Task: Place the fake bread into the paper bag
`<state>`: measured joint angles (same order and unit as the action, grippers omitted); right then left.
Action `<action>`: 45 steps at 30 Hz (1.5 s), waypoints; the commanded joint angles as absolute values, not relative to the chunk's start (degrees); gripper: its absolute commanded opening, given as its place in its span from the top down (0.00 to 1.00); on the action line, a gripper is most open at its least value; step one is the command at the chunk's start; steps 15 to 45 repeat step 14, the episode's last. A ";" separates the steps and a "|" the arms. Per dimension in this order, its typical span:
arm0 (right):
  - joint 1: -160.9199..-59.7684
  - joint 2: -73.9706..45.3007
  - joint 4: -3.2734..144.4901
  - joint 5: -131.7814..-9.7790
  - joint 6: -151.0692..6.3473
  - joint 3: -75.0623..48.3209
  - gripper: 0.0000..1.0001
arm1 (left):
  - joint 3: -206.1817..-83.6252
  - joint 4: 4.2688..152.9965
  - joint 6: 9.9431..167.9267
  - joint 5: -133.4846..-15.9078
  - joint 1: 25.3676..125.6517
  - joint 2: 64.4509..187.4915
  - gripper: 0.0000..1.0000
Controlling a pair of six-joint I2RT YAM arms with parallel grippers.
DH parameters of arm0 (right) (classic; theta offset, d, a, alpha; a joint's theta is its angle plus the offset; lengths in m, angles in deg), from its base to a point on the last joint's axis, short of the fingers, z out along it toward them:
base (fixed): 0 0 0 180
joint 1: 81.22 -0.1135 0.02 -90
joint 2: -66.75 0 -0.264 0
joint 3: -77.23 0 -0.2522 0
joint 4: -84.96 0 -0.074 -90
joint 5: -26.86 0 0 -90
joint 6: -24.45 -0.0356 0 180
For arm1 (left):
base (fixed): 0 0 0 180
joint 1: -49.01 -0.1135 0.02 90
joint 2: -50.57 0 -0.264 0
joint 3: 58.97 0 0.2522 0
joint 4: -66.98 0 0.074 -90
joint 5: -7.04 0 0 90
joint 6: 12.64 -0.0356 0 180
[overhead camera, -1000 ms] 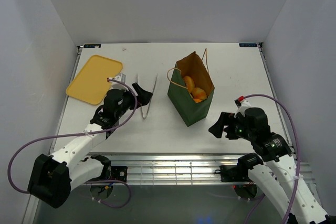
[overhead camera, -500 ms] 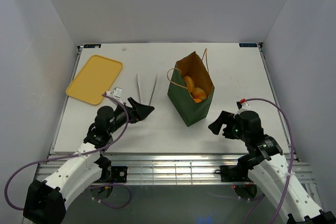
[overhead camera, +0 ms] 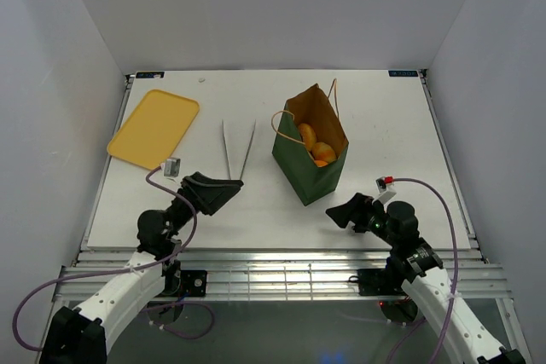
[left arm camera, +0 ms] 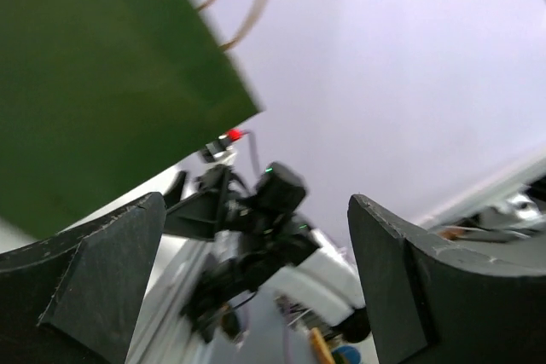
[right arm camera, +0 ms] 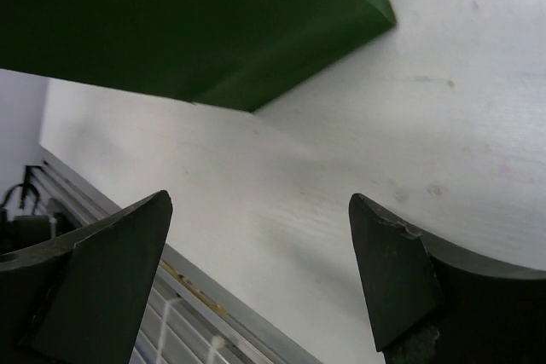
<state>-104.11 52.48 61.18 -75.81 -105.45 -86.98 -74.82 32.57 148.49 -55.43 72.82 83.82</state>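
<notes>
The dark green paper bag (overhead camera: 309,153) stands open in the middle of the table, brown inside, with thin tan string handles. Several orange fake bread pieces (overhead camera: 316,147) lie inside it. The bag's green wall also shows in the left wrist view (left arm camera: 94,91) and in the right wrist view (right arm camera: 196,23). My left gripper (overhead camera: 230,185) is open and empty, raised near the table's front left, pointing toward the bag. My right gripper (overhead camera: 334,211) is open and empty, just in front of the bag's near corner.
A flat yellow tray (overhead camera: 153,128) lies at the back left. Metal tongs (overhead camera: 238,147) lie on the table between the tray and the bag. The table's front edge with metal rails (overhead camera: 273,262) runs below both grippers.
The left arm has pulled back and up toward the table's front edge, and the right gripper has moved down. The left gripper left the tongs lying on the table. The bag and bread have not moved.
</notes>
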 commanded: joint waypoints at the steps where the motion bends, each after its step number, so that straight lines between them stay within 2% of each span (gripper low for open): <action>1: -104.24 58.46 75.07 -79.49 -109.57 -97.43 0.10 | -58.67 9.03 158.29 -53.43 72.39 86.33 0.02; 5: -104.33 65.92 72.36 -78.26 -111.07 -101.22 0.10 | -58.50 -0.62 159.44 -49.30 72.39 88.45 0.02; 10: -104.24 78.06 62.16 -75.71 -112.21 -102.71 0.10 | -58.50 -3.81 161.03 -48.42 72.48 84.76 0.02; 14: -104.24 75.45 63.73 -77.37 -112.57 -103.51 0.10 | -58.50 -7.40 162.96 -46.66 72.48 82.30 0.02; 45: -104.24 75.45 63.73 -77.37 -112.57 -103.51 0.10 | -58.50 -7.40 162.96 -46.66 72.48 82.30 0.02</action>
